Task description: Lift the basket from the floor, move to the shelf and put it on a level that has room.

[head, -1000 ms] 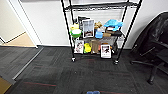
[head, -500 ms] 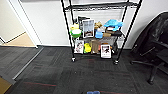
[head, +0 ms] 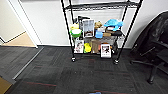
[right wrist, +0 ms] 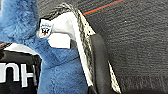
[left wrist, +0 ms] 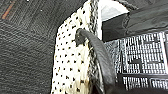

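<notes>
Black wire shelf (head: 100, 32) ahead on dark carpet floor (head: 62, 75), lower tiers crowded. Basket (left wrist: 72, 65) off floor, blue plush (right wrist: 22, 27) inside. Left tool, right tool: finger state indeterminable.

Open floor (head: 75, 75) of dark carpet lies between the near edge and the shelf (head: 96, 32) at the far wall. Its two lower tiers are crowded with books, toys and a blue plush turtle (head: 113, 23). The wire level (head: 100, 6) above them has open air beneath it. A black office chair (head: 155, 47) crowds the right side; the left stays open toward the doorway.
</notes>
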